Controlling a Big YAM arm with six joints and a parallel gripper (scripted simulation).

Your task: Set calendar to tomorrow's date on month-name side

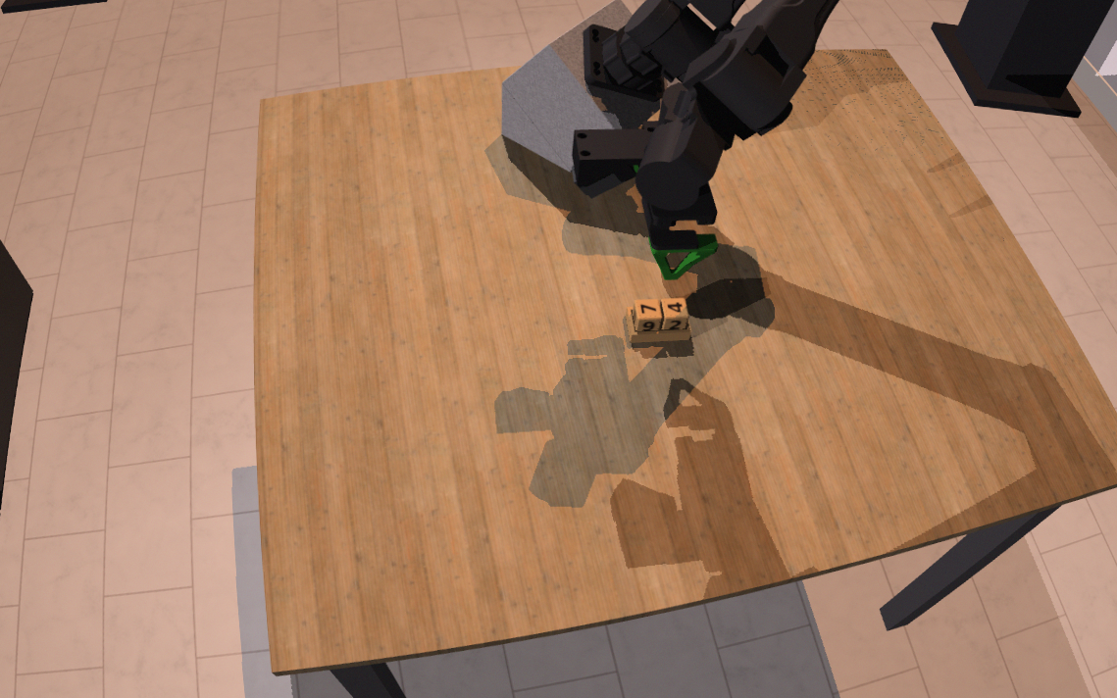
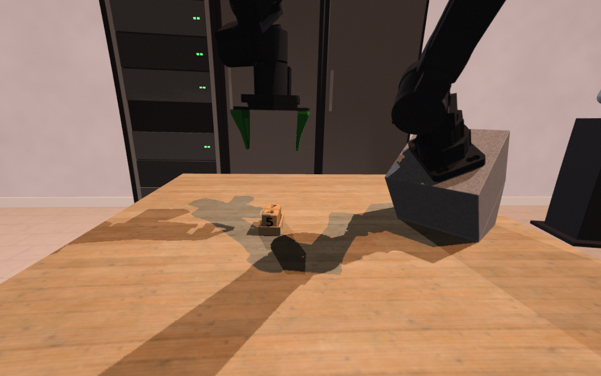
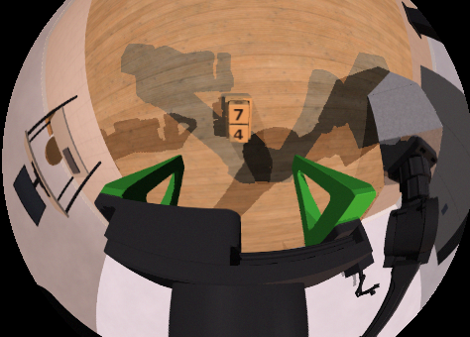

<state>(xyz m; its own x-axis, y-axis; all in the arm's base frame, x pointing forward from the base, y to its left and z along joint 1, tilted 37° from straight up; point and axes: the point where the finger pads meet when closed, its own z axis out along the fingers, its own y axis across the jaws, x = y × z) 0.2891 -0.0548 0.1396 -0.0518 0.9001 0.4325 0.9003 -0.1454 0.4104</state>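
Note:
A small wooden calendar stands near the middle of the table. Its tray (image 1: 662, 339) (image 2: 269, 230) lies flat and holds two cubes side by side. In the top view the left cube (image 1: 647, 314) (image 3: 238, 111) shows 7 on top and 9 on its side. The right cube (image 1: 674, 312) (image 3: 238, 135) shows 4 on top and 2 on its side. In the exterior view the near cube (image 2: 270, 221) shows a 5. My gripper (image 1: 682, 258) (image 2: 272, 147) (image 3: 238, 164), with green fingers, is open and empty. It hangs well above the table, about straight over the calendar.
The arm's grey base block (image 1: 545, 104) (image 2: 447, 205) sits at the table's far edge. A dark server rack (image 2: 167, 93) stands behind the table. A black stand (image 2: 592, 181) (image 1: 1022, 52) stands off the table's side.

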